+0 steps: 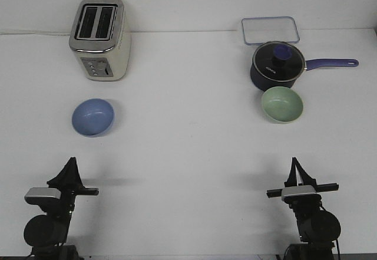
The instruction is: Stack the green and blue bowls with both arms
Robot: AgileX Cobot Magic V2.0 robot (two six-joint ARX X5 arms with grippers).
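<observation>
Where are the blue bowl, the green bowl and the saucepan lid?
blue bowl (92,117), front view, inside bottom of the bowl.
green bowl (282,104), front view, inside bottom of the bowl.
saucepan lid (278,58), front view, glass beside the knob.

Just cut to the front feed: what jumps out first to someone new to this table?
The cream toaster at the far left and the navy saucepan with its glass lid at the far right stand out most. Nearer, the blue bowl sits in front of the toaster, and the green bowl sits just in front of the saucepan. Both bowls are upright and empty.
</observation>
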